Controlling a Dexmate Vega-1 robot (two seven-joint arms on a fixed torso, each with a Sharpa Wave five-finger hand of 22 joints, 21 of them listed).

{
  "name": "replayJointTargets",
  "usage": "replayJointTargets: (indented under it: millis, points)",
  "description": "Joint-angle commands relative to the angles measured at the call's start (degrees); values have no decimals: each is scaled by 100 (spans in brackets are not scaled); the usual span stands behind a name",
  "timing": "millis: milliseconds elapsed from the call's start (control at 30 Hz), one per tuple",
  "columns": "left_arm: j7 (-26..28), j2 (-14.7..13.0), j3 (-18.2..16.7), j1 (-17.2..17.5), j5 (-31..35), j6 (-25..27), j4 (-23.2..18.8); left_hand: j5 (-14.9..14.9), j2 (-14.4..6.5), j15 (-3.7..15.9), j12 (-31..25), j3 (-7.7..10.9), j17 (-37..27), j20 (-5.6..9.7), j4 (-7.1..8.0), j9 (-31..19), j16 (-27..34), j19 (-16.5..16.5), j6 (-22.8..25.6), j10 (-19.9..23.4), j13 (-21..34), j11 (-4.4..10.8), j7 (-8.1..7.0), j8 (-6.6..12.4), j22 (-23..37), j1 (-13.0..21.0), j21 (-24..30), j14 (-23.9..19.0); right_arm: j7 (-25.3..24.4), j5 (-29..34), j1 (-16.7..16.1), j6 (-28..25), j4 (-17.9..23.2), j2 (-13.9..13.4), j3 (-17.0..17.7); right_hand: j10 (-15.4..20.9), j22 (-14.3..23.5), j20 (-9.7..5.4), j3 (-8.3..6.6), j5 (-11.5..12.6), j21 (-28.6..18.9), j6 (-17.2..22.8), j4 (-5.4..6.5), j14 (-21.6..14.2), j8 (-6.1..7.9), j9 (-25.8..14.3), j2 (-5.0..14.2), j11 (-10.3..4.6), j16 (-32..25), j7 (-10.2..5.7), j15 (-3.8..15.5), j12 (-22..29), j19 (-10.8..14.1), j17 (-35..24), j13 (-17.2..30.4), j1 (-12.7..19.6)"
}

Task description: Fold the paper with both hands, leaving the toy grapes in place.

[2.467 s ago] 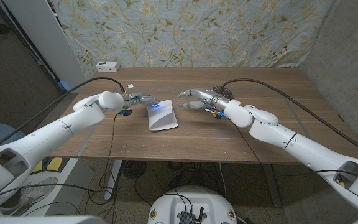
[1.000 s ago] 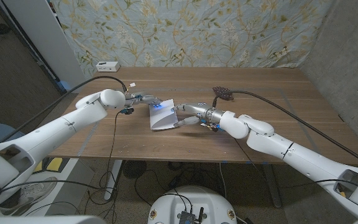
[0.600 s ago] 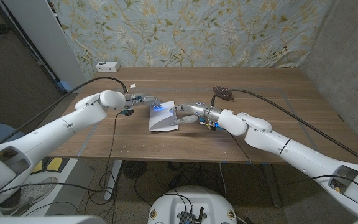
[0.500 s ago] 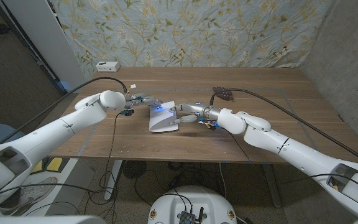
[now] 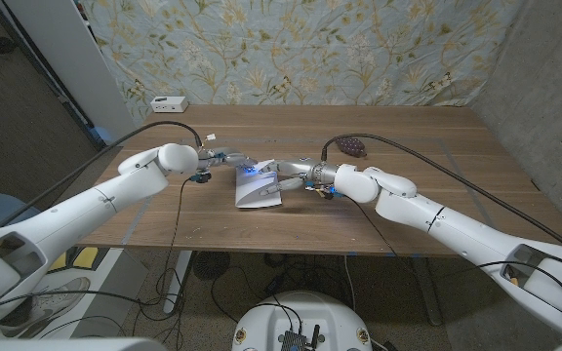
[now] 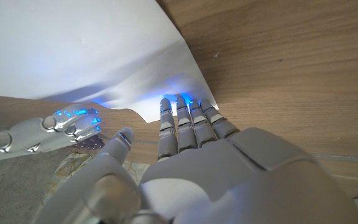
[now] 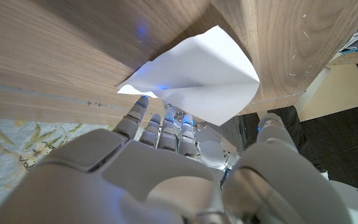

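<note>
The white paper [image 5: 255, 187] lies on the wooden table [image 5: 427, 195], its near right part slightly raised. My left hand [image 5: 220, 156] reaches in at its far left corner, fingers straight, tips at the paper's [image 6: 73, 43] edge. My right hand [image 5: 294, 174] has its fingers stretched onto the right edge, thumb held apart, gripping nothing. In the right wrist view the fingertips [image 7: 143, 104] sit at the lifted paper [image 7: 197, 68]. The dark purple toy grapes [image 5: 351, 147] rest behind my right forearm, apart from the paper.
A small white box [image 5: 169, 103] sits at the table's far left edge, before the flowered cloth. Black cables run along both arms over the table. Bare wood stretches to the right of the grapes and along the front edge.
My right hand has slid left from near the grapes to the paper's right edge, and that edge has lifted a little. The left hand has stayed at the far left corner.
</note>
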State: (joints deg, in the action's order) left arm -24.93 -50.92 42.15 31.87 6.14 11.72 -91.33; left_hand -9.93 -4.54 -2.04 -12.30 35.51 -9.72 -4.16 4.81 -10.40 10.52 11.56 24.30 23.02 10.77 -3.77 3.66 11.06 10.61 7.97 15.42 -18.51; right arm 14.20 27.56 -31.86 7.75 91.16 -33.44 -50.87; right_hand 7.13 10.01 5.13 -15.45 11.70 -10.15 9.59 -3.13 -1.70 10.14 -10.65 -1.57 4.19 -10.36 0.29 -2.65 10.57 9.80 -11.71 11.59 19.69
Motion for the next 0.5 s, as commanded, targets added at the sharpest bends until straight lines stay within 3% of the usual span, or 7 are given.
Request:
replayJointTargets:
  millis: [33, 500]
  points:
    - [22, -43, -31, 88, 45, -10, -89, -7, -8, 1, -21, -3, -29, -153, -16, -7, 43, 204, 65, 79, 16, -1, -3, 35, 41, -31, 6, -86, 341, 119, 407, -105, -393, 280, -260, 4, 14, 5, 38, 28, -46, -32, 14, 4, 9, -15, 11, 49, -34, -36, -53, 32, 44, -3, 17, -57]
    - [296, -85, -160, 231, 55, -226, -82, -6, 7, 32, -1, 12, -21, -179, -84, -4, 30, 184, 56, 78, 14, 15, -45, 10, 37, 8, -20, -108, 586, 42, 753, -363, -884, 531, -484, -51, 14, 35, 149, 39, -100, -175, 63, -54, 23, -14, -43, 191, -104, -25, -182, 56, 97, -6, 14, -219]
